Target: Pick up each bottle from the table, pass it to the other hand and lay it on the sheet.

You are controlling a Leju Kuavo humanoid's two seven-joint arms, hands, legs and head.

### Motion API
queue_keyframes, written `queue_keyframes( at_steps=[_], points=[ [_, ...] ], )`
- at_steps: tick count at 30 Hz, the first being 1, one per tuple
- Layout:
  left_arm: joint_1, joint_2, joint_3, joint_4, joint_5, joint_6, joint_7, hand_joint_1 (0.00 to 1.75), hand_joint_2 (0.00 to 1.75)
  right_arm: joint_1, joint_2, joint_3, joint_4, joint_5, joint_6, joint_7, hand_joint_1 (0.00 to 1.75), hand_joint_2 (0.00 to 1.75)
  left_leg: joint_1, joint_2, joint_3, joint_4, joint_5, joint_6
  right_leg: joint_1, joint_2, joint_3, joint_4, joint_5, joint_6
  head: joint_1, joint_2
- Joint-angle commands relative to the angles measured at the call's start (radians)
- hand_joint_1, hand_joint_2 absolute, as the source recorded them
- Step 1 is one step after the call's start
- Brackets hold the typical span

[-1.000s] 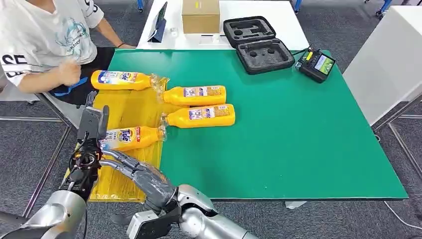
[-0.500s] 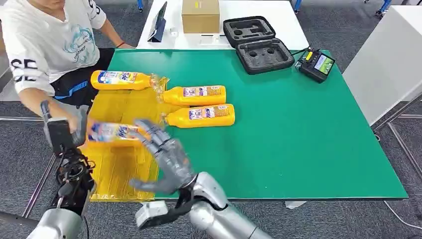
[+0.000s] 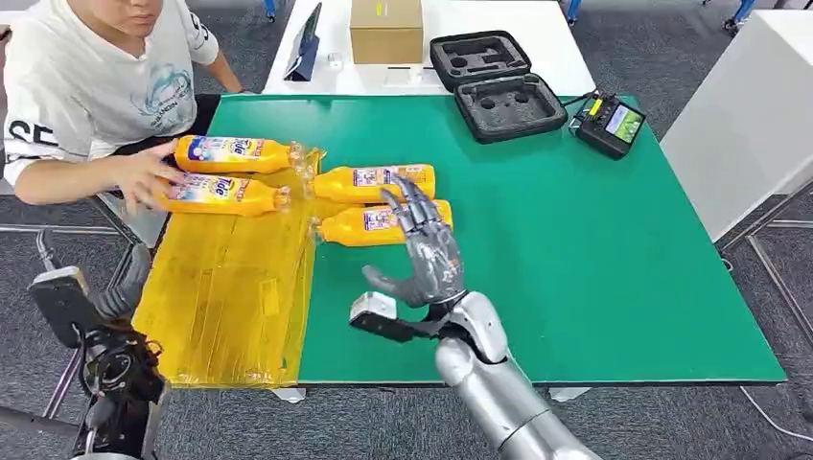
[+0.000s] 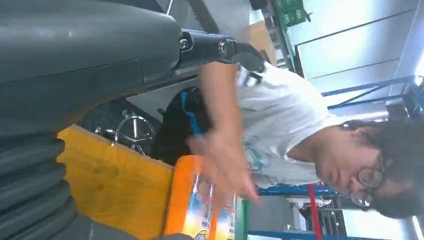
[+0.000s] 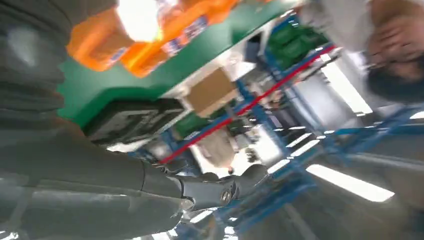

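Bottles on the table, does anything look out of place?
Yes. A person's hand rests on a bottle on the yellow sheet, while the right hand hovers empty over the green table.

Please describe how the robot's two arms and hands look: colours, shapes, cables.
The right arm is a smooth silver tube ending in a grey right hand with long dark fingers. The left arm ends in black parts with exposed dark cables; the left hand is grey.

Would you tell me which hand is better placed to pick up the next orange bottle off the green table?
The right hand: it hovers open beside the nearer orange plastic bottle on the green table. The left hand hangs off the table's edge.
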Motion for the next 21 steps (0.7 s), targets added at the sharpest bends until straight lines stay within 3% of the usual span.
queue_keyframes(
  at_steps=[1, 21],
  points=[
    [0.071, -0.054, 0.05, -0.042, 0.025, -0.032, 0.005, 0.0, 1.75, -0.05, -0.03, -0.047, 0.146, -0.022, 0.008, 0.038, 0.0, 1.75, 0.0, -0.001, 0.006, -0.001, -0.002, 0.0, 0.0, 0.0, 0.006, -0.001, -0.002, 0.0, 0.0, 0.0],
    [0.093, -0.056, 0.032, -0.029, 0.028, -0.037, 0.005, 0.0, 1.75, -0.057, -0.026, -0.028, 0.17, -0.027, 0.015, 0.047, 0.0, 1.75, 0.0, -0.001, 0.004, 0.0, -0.002, 0.0, 0.0, 0.001, 0.004, 0.0, -0.002, 0.0, 0.0, 0.0]
  ],
)
